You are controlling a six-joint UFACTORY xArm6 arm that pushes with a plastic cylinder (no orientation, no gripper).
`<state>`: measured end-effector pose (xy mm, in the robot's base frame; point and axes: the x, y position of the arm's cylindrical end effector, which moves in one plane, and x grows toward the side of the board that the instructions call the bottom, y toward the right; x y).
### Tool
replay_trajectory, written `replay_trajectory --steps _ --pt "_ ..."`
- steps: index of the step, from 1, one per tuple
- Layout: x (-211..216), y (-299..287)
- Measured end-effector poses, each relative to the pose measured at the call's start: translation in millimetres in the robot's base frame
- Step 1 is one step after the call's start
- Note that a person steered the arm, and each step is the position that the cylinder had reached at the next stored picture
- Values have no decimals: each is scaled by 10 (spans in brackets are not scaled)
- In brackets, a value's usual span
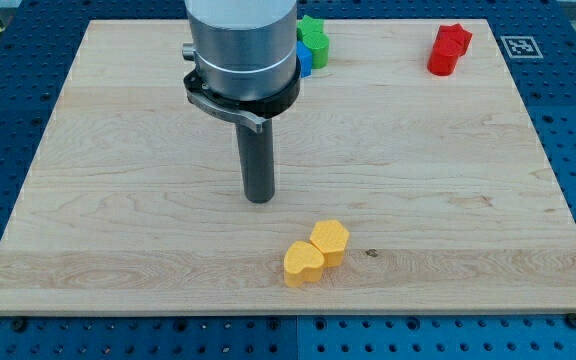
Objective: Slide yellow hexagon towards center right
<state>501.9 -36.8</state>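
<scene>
The yellow hexagon (330, 241) lies on the wooden board (108, 180) near the view's bottom centre. A yellow heart-shaped block (303, 263) touches it on its lower left. My tip (259, 198) rests on the board up and to the left of the yellow hexagon, apart from it by a clear gap. The rod hangs from the large grey arm body (243, 45) at the view's top centre.
A green block (315, 36) and a blue block (305, 58) sit at the top centre, partly hidden behind the arm. A red block (448, 47) stands at the top right. A fiducial marker (517, 46) is beside the board's top right corner.
</scene>
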Motion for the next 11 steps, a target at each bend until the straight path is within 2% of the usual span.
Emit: replay_trajectory --steps 2,3,4,6,7,11 --pt "48 0" --pt "82 -282" --pt "404 -516" --pt "1076 -36" --pt "1154 352" --pt "94 1148"
